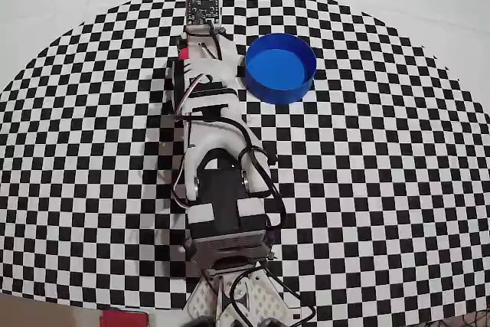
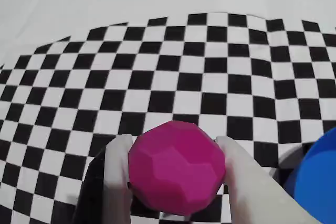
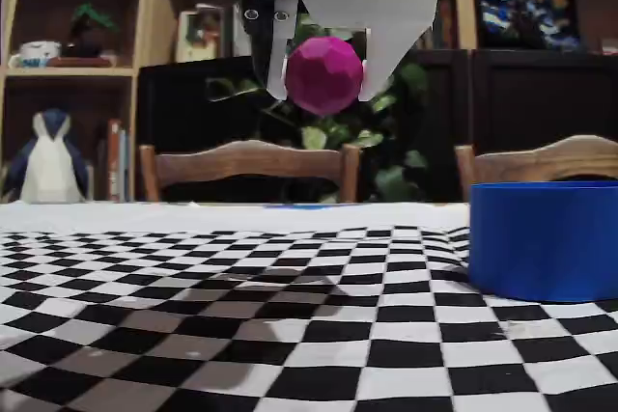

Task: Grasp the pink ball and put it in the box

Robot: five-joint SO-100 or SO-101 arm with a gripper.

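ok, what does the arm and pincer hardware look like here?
The arm has white printed shells over black servo blocks, with black cables looping along its sides. A small black circuit board sits at its tip. The pincer has two plain white fingers; a red part shows near it.

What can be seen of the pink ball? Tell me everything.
The pink ball is a matte magenta sphere with a faceted, low-polygon surface. The gripper holds it between two white fingers, one on each side. In the fixed view it hangs well above the checkered cloth, left of the blue box. The overhead view hides it under the arm.
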